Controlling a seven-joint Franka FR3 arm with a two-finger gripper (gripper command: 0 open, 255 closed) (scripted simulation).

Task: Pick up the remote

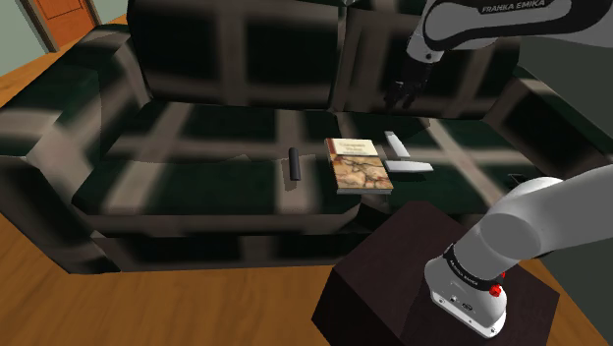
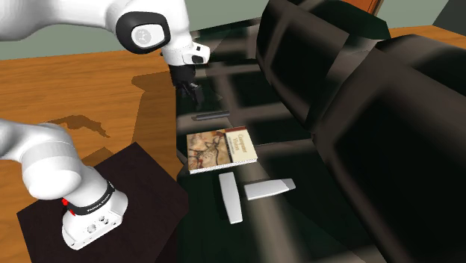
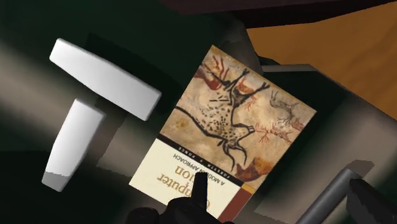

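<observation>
A slim dark remote (image 1: 292, 162) lies on the dark plaid sofa seat (image 1: 196, 177), beside a paperback book (image 1: 354, 162) with a cave-painting cover. On the book's other side lie two pale flat bars (image 1: 396, 144) (image 1: 408, 166), possibly remotes too. My black gripper (image 1: 401, 95) hangs open well above the seat, holding nothing. In the second exterior view the gripper (image 2: 190, 88) hovers over the dark remote (image 2: 209, 114) and the book (image 2: 220, 149). In the wrist view the gripper (image 3: 283, 203) stands over the book's (image 3: 229, 121) corner, with the dark remote (image 3: 327, 194) close by one finger and the pale bars (image 3: 105, 77) (image 3: 71, 143) beyond the book.
The sofa's backrest (image 1: 295, 54) rises right behind the gripper, and armrests (image 1: 49, 147) close both ends. My dark stand (image 1: 393, 285) sits against the sofa front on a wooden floor (image 1: 147, 305). An orange door (image 1: 74, 18) is at the far left.
</observation>
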